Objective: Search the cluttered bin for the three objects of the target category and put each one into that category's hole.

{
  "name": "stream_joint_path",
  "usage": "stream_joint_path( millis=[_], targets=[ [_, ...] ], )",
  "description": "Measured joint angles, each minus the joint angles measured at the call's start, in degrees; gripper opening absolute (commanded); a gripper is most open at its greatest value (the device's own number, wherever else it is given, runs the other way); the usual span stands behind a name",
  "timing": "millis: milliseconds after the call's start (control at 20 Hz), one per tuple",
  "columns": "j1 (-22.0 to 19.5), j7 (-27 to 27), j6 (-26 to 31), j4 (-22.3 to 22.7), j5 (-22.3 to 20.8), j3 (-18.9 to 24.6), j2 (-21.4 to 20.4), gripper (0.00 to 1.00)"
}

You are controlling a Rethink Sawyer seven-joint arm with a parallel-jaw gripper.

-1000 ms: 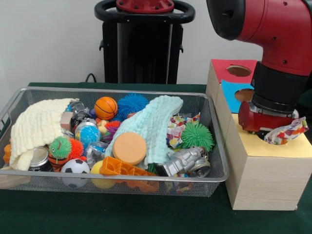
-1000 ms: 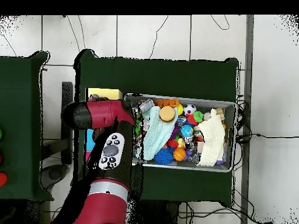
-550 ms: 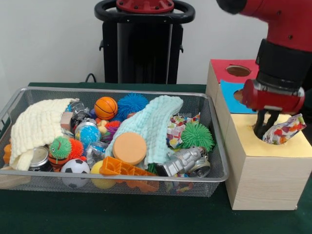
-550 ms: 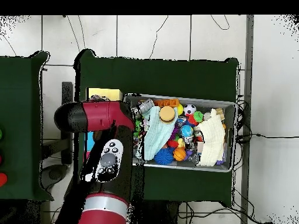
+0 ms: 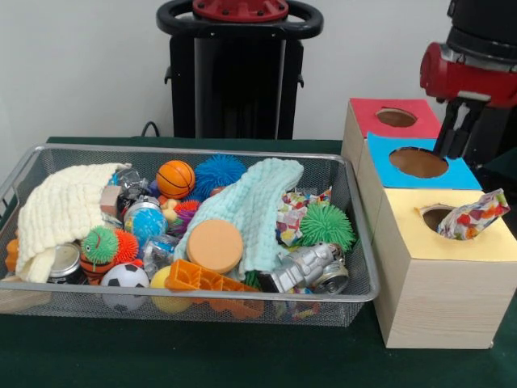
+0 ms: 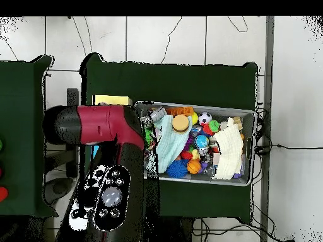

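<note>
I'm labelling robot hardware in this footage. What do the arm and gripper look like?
The arm has glossy red rounded shells joined by black sections, and a black oval panel with round grey buttons. The gripper has a red cylindrical housing with dark, slim fingers below it.

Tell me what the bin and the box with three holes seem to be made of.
The bin looks like fine metal wire mesh with a silvery rim: you can see through its walls. The box looks like pale wood or wood-look laminate, judging by its grain lines, with matte coloured tops.

no readable text, labels or numbers (anywhere)
</note>
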Motion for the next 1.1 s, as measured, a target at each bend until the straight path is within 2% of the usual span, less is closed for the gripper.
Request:
stream_joint_path(
  millis=[350, 500, 750, 1100],
  targets=[
    [-0.5, 0.0, -0.7, 0.0, 0.5, 0.1, -1.8, 0.00],
    [-0.4, 0.0, -3.7, -0.2, 0.6, 0.1, -1.3, 0.00],
    [-0.4, 0.0, -11.7, -1.0, 0.8, 0.2, 0.4, 0.00],
    [-0.4, 0.0, -17.8, -2.2, 2.7, 0.2, 2.7, 0.00]
  ],
)
